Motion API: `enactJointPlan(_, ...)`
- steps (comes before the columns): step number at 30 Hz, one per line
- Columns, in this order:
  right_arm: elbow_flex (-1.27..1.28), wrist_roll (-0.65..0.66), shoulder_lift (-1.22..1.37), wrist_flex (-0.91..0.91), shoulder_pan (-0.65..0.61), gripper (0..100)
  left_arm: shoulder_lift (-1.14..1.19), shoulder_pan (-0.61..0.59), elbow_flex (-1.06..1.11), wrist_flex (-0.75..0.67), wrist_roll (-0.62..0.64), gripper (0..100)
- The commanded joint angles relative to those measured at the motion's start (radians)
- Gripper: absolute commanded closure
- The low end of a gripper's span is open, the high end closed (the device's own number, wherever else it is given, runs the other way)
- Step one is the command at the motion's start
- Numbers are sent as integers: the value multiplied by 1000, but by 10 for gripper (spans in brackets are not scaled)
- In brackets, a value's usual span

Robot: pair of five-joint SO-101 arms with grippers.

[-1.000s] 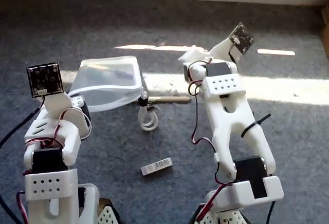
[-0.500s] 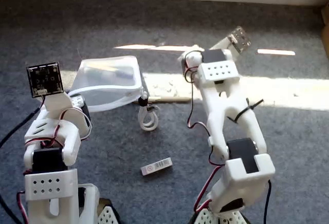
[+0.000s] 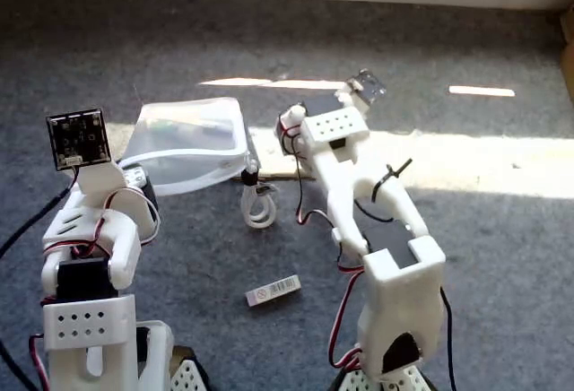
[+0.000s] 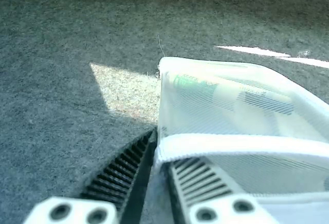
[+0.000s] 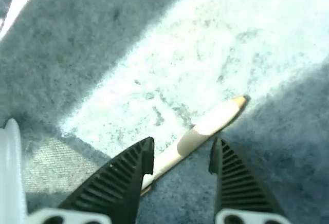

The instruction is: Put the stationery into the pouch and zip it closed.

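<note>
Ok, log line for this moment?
left gripper: shut on pouch rim | right gripper: open, over pencil | eraser: loose on carpet

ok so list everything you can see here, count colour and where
pouch: 1, see-through white mesh, far left of the carpet, one edge in the left gripper
green item: 1, inside the pouch with other pieces too blurred to count
pencil: 1, pale wood, on the carpet right of the pouch, under the right gripper
strap: 1, white loop, at the pouch's near right corner
block: 1, white with a label, on the carpet between the arm bases
carpet: 1, grey, under everything
left gripper: 1, black jaws, shut on the pouch's edge
right gripper: 1, black jaws, open above the pencil
</note>
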Motion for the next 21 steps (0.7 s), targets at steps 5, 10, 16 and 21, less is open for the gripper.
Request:
enactJointPlan(5, -56, -11, 19, 4, -31, 825, -1, -18, -7, -20, -9, 993)
enactJointPlan(10, -96, -11, 79, -12, -31, 827, -1, -18, -7, -20, -9, 993)
enactJointPlan(16, -162, -11, 173, -8, -33, 828, -1, -18, -7, -20, -9, 993)
enactJointPlan(21, -191, -6, 208, -8, -33, 830, -1, -48, -7, -23, -9, 992)
